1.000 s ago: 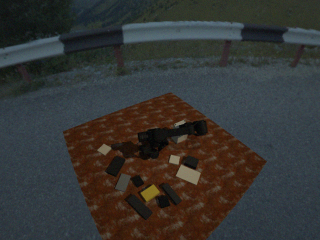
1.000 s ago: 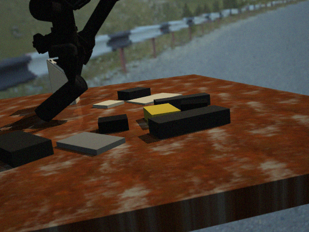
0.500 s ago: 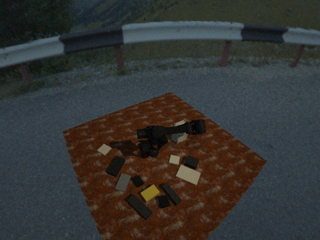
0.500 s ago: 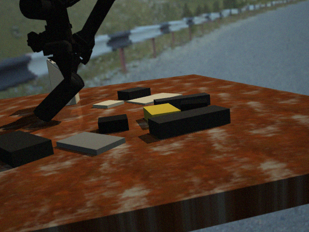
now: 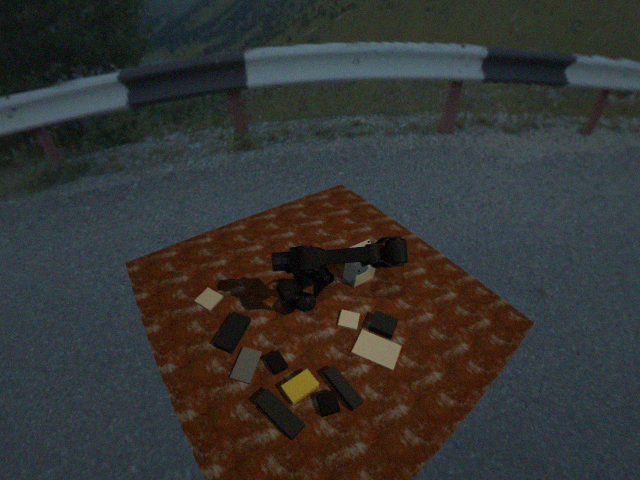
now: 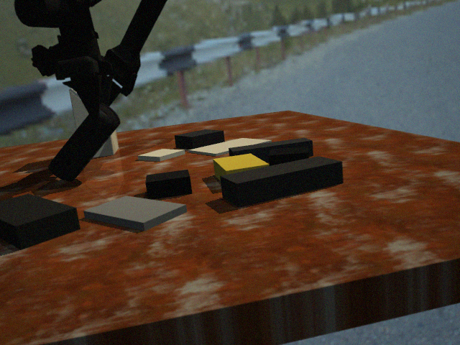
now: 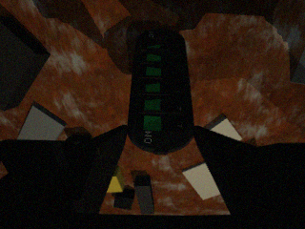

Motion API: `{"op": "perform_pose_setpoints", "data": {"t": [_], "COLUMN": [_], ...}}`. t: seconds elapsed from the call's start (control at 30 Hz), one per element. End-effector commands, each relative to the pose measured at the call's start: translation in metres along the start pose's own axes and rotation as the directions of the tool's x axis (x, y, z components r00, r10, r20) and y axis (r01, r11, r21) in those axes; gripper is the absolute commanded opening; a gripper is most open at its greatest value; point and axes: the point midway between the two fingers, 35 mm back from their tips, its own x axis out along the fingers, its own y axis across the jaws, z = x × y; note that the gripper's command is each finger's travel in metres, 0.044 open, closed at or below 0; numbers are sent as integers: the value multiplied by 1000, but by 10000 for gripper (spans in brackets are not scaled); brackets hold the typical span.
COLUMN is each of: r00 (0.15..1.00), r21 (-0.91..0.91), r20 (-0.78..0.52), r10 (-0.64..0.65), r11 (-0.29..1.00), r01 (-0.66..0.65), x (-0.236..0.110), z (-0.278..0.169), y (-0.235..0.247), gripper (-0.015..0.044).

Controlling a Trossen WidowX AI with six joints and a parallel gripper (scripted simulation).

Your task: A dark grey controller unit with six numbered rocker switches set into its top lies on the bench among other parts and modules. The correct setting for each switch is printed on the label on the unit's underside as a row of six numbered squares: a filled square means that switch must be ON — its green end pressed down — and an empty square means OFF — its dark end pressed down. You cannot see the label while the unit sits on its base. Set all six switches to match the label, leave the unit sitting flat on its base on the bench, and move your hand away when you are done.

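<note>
The dark controller unit is off its base, steeply tilted, its lower end at or just above the bench; contact is unclear. My gripper is shut on the unit near its upper end, a finger on each side. In the wrist view its switch face shows, with a column of green switch ends left of centre and ON lettering at the near end. The dark ends are too dim to tell which ends are pressed. The underside label is hidden. In the top view the arm mostly covers the unit.
A pale upright block stands behind the arm. A yellow block, a grey plate, beige plates and several dark blocks lie on the bench.
</note>
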Motion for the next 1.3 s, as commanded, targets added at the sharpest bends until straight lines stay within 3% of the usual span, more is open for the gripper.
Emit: {"op": "perform_pose_setpoints", "data": {"t": [0.0,1.27], "r00": [1000,997], "r21": [3,3], "r20": [-1,-82], "r10": [-2,-2], "r11": [1000,1000], "r01": [2,2], "x": [-1,-15], "z": [8,38], "y": [1,0], "gripper": [335,338]}}
